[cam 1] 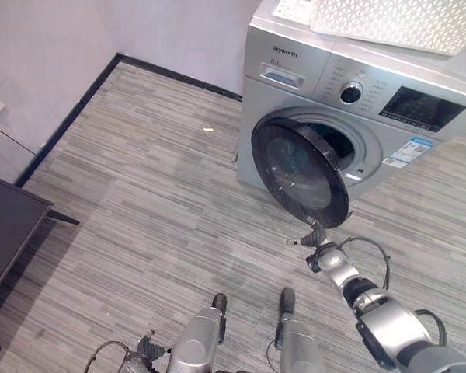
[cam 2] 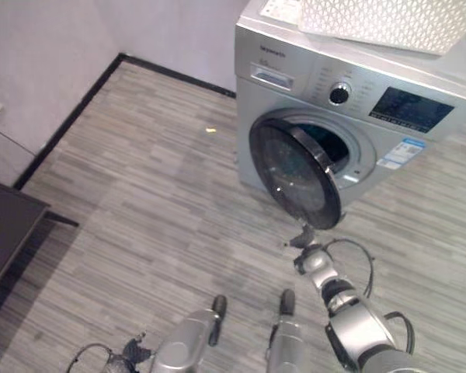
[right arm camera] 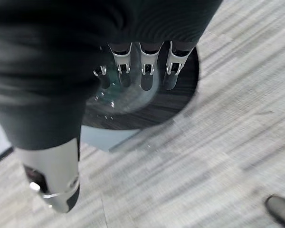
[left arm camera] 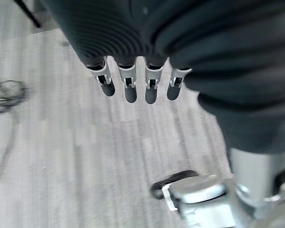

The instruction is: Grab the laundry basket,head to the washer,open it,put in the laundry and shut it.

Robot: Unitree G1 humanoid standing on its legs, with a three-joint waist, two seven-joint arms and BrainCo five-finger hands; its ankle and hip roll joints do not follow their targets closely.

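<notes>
Striped grey floor [cam 1: 140, 194] under round glass door [cam 1: 299, 172]

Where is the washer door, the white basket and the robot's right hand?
Door [cam 1: 299, 171], left eye view, on its glass.
Basket [cam 1: 396, 22], left eye view, on its wall.
Right hand [cam 1: 317, 239], left eye view, on its back.

The left hand [left arm camera: 133, 71] hangs above the floor [left arm camera: 85, 156]. Its fingers [left arm camera: 129, 88] extend straight in a row from the dark ribbed cover, holding nothing. The thumb [left arm camera: 192, 190] sits apart from them, also clear of the floor.
</notes>
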